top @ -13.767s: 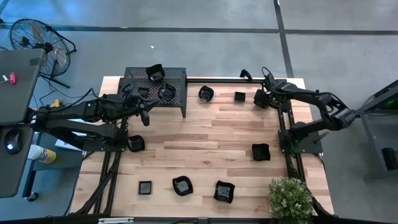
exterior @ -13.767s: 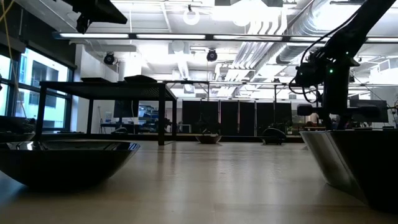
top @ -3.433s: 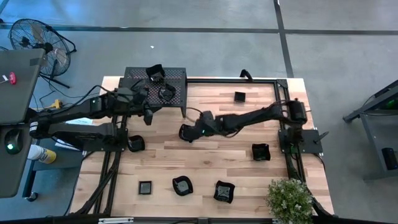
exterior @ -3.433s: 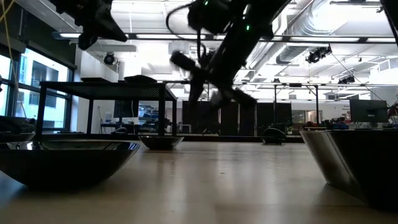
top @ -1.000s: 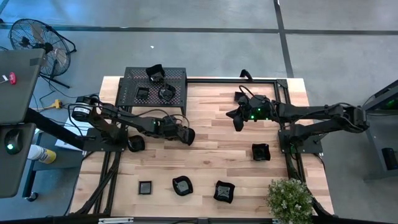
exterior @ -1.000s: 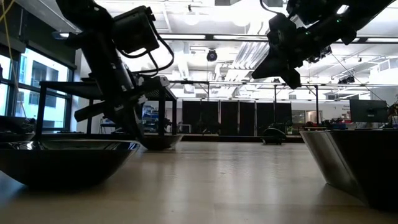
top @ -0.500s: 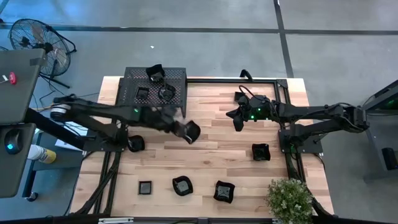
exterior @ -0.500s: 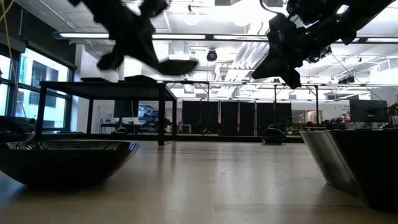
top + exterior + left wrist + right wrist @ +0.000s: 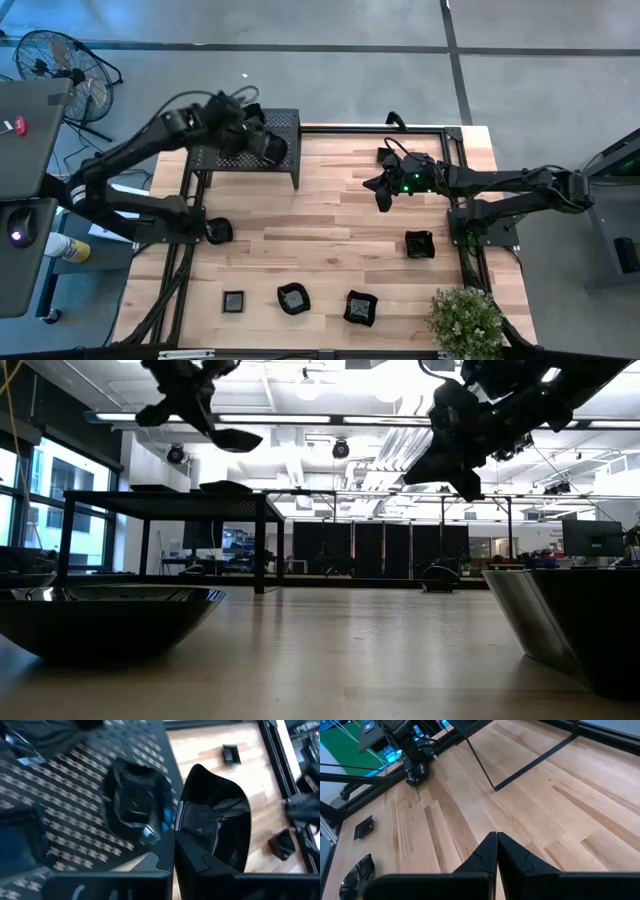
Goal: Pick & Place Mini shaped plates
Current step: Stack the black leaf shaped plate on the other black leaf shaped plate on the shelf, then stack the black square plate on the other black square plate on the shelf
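L gripper (image 9: pixel 268 146) has swung up from mid-table to over the rack (image 9: pixel 215 160) at far left, fingers clamped on a plate (image 9: pixel 215 827) (carried by its rim, tilted). Three plates already sit on the rack, so this one looks set for release there. R gripper (image 9: pixel 383 196) hangs far right, fingers together, holding nothing.

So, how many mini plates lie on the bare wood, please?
6 plates: three along the front edge, one at the left edge, one at right, one at the back beside the right gripper; arms may hide more.
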